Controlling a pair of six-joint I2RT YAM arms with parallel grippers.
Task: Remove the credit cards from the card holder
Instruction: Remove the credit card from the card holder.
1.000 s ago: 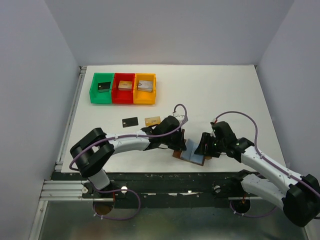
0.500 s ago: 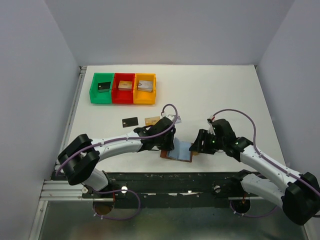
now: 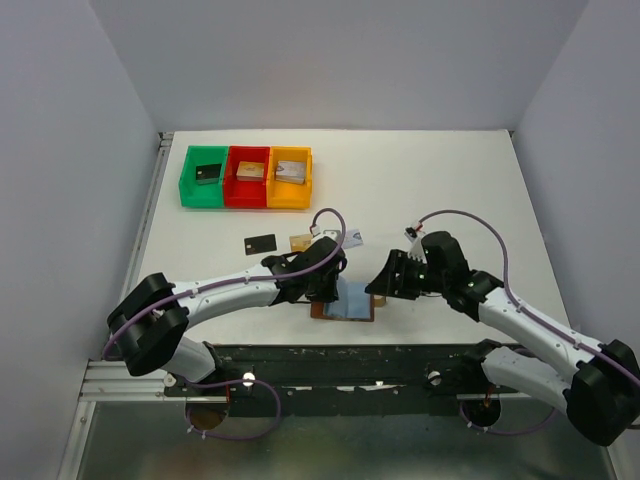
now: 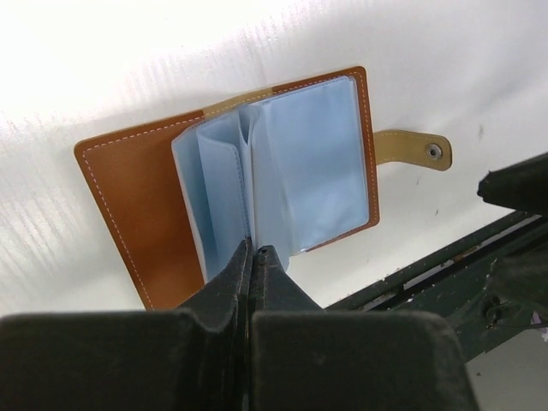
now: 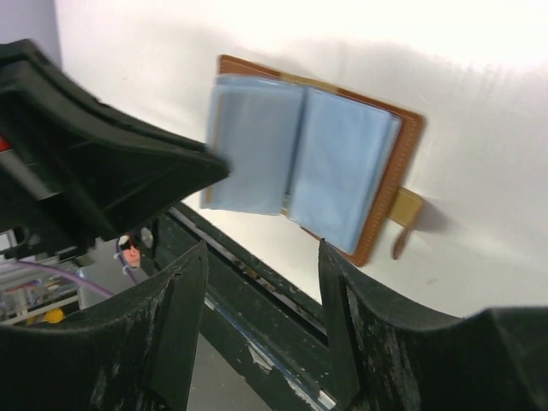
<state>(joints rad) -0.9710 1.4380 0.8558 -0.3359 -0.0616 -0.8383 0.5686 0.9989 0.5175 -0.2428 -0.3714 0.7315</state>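
The card holder (image 3: 352,303) lies open near the table's front edge: brown leather (image 4: 128,188), pale blue inner pockets (image 4: 317,163) and a tab strap (image 4: 413,147). My left gripper (image 3: 326,289) is shut, its tips (image 4: 254,250) pinched on the lower edge of an upright pocket leaf. To the holder's right, my right gripper (image 3: 383,281) hovers open and empty (image 5: 261,257), with the holder (image 5: 330,171) just beyond its fingers. On the table behind lie a black card (image 3: 260,243), a gold card (image 3: 303,241) and a pale card (image 3: 352,238). No card shows in the pockets.
Green (image 3: 204,176), red (image 3: 248,176) and orange (image 3: 290,178) bins with cards stand at the back left. The table's front edge and the black frame rail (image 5: 257,300) run right below the holder. Grey walls enclose the white table (image 3: 450,190).
The left gripper has pulled the card holder to the left along the front edge. The right gripper has followed leftward, still open.
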